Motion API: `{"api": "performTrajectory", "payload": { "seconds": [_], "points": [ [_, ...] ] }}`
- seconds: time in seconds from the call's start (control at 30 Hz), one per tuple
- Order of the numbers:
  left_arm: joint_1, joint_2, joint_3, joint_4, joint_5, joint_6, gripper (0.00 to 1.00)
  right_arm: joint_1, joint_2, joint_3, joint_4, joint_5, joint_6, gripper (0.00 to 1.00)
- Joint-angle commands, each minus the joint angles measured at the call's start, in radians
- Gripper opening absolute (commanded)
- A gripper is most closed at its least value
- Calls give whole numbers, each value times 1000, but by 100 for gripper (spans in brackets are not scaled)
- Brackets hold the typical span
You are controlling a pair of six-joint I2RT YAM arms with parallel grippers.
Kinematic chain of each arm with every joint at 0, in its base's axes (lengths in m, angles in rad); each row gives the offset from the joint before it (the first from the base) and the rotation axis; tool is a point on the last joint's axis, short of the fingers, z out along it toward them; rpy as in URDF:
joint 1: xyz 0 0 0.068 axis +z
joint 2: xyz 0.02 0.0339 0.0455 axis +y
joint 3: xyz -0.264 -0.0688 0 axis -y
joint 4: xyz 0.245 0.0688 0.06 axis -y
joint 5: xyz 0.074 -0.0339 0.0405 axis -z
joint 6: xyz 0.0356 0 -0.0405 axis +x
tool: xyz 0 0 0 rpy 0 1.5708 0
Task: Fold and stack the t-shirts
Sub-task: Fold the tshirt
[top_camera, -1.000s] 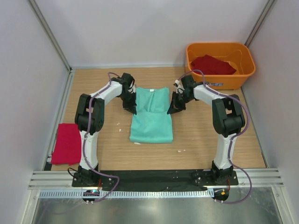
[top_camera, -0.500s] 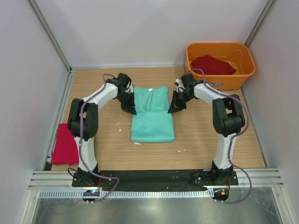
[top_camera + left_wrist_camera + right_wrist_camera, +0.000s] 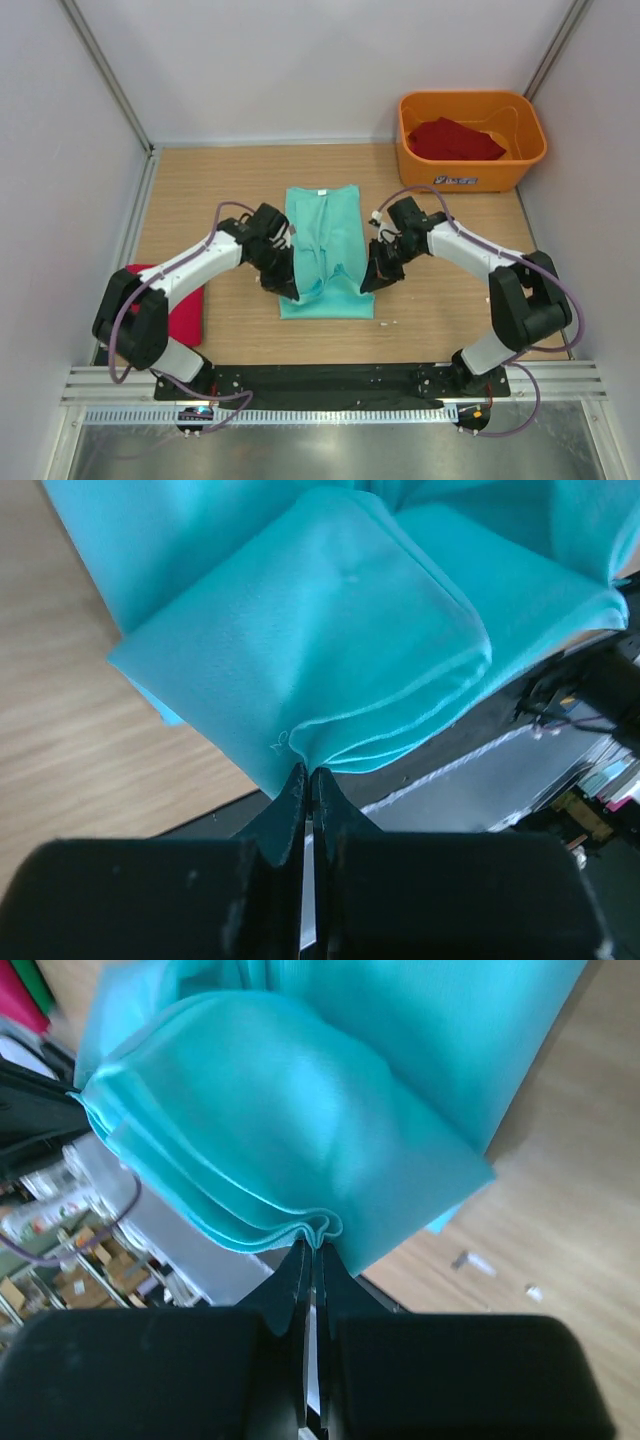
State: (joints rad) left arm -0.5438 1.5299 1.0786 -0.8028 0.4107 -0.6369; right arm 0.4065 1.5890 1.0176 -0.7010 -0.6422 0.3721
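Pinching the mint-green t-shirt point(image 3: 322, 225) by its near corners at frame centre, left gripper point(image 3: 290, 290) and right gripper point(image 3: 372, 281) both clamped on cloth, hem lifted above the table point(image 3: 230, 180).

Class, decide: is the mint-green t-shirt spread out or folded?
Folded lengthwise into a narrow strip: the mint-green t-shirt shows stacked layers where the left gripper and right gripper pinch it.

The right end effector point(image 3: 311, 1252) pinches the layered edge of the mint-green t-shirt point(image 3: 300, 1110), fingers pressed together. The cloth bulges above them. Small white scraps point(image 3: 470, 1260) lie on the wooden surface point(image 3: 570, 1190) beside it.
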Motion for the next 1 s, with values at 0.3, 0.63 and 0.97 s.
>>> {"api": "performTrajectory", "payload": {
  "seconds": [0.3,0.63,0.97],
  "points": [
    [-182,-497,-390,-22,-33,-317,10,187,-402,-391,73,-17,212,9],
    [-405,-597,-487,27,-1,-470,22,380,-526,-547,143,-31,384,22],
    [-426,-461,-167,-122,-248,-327,45,358,-485,-348,-92,158,234,100]
  ]
}}
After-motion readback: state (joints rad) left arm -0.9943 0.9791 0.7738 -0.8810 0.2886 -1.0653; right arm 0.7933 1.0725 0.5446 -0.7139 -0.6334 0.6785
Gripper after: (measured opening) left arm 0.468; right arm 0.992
